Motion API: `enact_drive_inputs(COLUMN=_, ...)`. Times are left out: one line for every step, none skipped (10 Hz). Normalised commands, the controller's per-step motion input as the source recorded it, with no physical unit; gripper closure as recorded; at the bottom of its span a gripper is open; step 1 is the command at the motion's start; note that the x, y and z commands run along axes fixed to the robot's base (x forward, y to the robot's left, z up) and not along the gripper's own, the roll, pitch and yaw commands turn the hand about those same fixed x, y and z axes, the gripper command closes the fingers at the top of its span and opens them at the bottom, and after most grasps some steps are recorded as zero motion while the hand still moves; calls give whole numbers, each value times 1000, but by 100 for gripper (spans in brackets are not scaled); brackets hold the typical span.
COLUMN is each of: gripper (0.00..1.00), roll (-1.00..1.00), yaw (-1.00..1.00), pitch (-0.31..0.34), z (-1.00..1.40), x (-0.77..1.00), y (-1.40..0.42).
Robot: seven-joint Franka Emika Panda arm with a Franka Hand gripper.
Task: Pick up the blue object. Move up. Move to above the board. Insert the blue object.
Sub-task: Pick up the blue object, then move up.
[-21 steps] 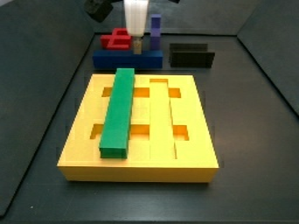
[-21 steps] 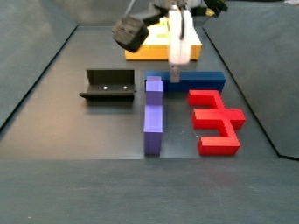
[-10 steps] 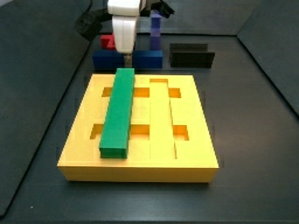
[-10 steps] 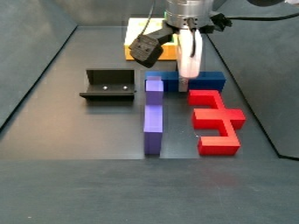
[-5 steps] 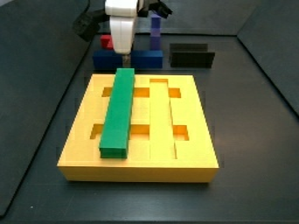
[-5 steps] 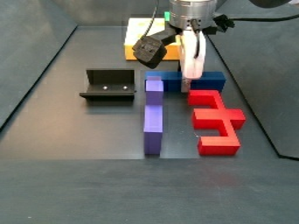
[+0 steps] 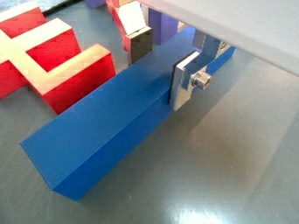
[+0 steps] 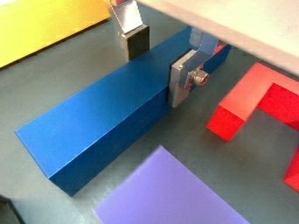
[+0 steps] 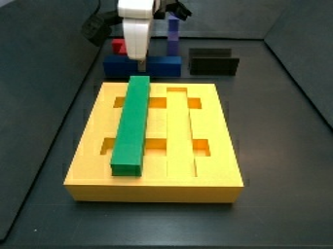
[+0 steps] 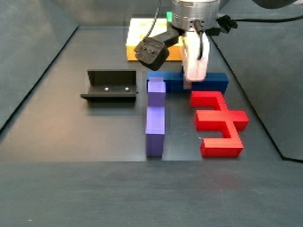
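Unmoved since half a second ago: end effector (image 8: 160,54), fingers closing on blue bar (image 8: 105,122). Close squarely at mid-length before lifting toward board (image 9: 208,165).

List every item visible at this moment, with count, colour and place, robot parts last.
board: 1, yellow, grooved, on the floor, biggest thing in one side view.
green bar: 1, green, lying lengthwise in a board groove.
blue object: 1, dark blue bar, on the floor between the board and the red piece, under the gripper.
purple bar: 1, purple, on the floor, one end by the blue object.
red piece: 1, red, angular, on the floor beside the purple bar.
fixture: 1, dark, on the floor, apart from the purple bar.
gripper: 1, silver fingers straddling the blue object; whether the pads touch it is unclear.
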Motion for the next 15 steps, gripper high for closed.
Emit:
enact_drive_inputs(gripper=100, roll=0, yaw=0, pitch=0, z=0, x=0, y=0)
enact_drive_inputs(gripper=100, roll=0, yaw=0, pitch=0, z=0, x=0, y=0)
enact_drive_inputs(gripper=100, roll=0, yaw=0, pitch=0, z=0, x=0, y=0)
enact_drive_inputs(gripper=100, roll=0, yaw=0, pitch=0, z=0, x=0, y=0)
enact_drive_inputs(gripper=100, roll=0, yaw=0, pitch=0, z=0, x=0, y=0)
enact_drive_inputs(gripper=100, roll=0, yaw=0, pitch=0, z=0, x=0, y=0)
enact_drive_inputs(gripper=100, roll=0, yaw=0, pitch=0, z=0, x=0, y=0)
enact_drive_inputs(gripper=100, roll=0, yaw=0, pitch=0, z=0, x=0, y=0)
enact_drive_inputs(gripper=100, roll=0, yaw=0, pitch=0, z=0, x=0, y=0)
enact_drive_inputs(gripper=100, roll=0, yaw=0, pitch=0, z=0, x=0, y=0)
enact_drive_inputs(gripper=100, roll=0, yaw=0, pitch=0, z=0, x=0, y=0)
enact_drive_inputs(gripper=100, roll=0, yaw=0, pitch=0, z=0, x=0, y=0)
enact_drive_inputs(gripper=100, roll=0, yaw=0, pitch=0, z=833, x=0, y=0)
enact_drive_inputs(gripper=100, roll=-14, yaw=62, pitch=26, z=792, x=-55, y=35)
enact_drive_inputs(gripper=100, roll=-10, yaw=46, pitch=29, z=594, x=-82, y=20)
